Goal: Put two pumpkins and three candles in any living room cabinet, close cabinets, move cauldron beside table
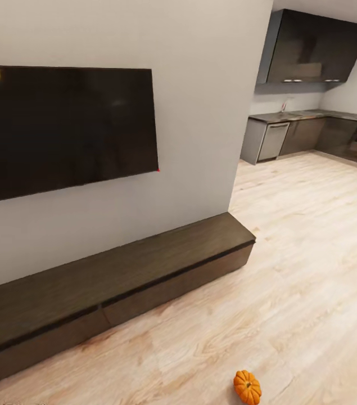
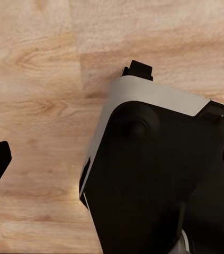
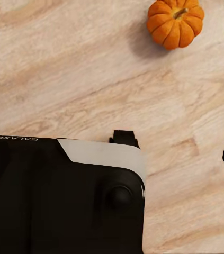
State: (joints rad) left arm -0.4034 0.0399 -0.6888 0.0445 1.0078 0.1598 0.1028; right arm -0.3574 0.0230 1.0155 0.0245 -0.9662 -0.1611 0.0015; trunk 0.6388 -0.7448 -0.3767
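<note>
One pumpkin [image 1: 247, 387] is sitting loose on the pale wood floor [image 1: 313, 270], well apart from the long dark-brown cabinet [image 1: 116, 281] that is running beneath the wall-mounted television [image 1: 60, 129]; its drawer fronts are all looking shut. Judging from this, the stowing is barely begun, with no candles or cauldron visible here. Both arms are hanging over the floor beside the robot's base [image 3: 64, 196]. The left gripper [image 2: 112, 169] is spread wide and empty; so is the right.
</note>
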